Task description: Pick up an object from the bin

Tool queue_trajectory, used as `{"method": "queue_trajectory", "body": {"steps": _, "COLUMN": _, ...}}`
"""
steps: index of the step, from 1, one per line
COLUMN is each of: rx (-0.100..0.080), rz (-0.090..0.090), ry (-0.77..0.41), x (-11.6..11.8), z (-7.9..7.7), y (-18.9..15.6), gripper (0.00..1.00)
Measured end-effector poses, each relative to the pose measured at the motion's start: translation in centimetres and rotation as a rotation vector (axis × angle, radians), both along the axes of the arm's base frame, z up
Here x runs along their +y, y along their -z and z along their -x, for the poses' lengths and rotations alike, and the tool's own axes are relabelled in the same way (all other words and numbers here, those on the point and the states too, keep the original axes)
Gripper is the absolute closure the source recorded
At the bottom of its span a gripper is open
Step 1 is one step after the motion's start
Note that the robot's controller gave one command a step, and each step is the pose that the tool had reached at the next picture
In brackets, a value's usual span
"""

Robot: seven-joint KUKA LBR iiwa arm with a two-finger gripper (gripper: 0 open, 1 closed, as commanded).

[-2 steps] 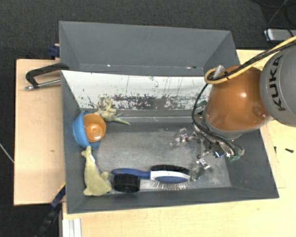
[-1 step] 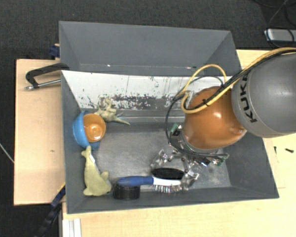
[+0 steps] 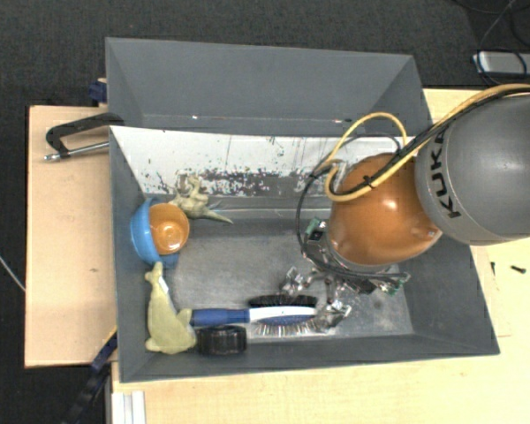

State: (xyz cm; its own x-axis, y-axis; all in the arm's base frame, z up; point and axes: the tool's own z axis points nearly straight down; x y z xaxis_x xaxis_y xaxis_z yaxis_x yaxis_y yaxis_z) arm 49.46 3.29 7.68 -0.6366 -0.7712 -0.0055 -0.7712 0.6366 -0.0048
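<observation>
Blue toothbrush [image 3: 225, 316] against front wall [image 3: 353, 343] | fingers [image 3: 318, 299] spread over its bristles; nothing held

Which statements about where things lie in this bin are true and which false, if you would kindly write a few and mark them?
1. The blue-handled brush lies along the lower wall of the bin. True.
2. The gripper is over the blue and orange round thing. False: it is at the brush's bristle end, right of the middle; the round thing lies at the left wall.
3. The pale yellow soft toy lies in the lower left corner. True.
4. The small black thing lies against the far wall. False: it lies at the lower wall, between the soft toy and the brush.
</observation>
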Motion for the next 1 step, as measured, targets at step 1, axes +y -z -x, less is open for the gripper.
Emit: {"method": "queue_trajectory", "body": {"steps": 1, "rx": -0.006, "rz": 0.000, "ry": -0.208, "x": 1.30, "z": -0.65, "y": -16.75, "gripper": 1.00}}
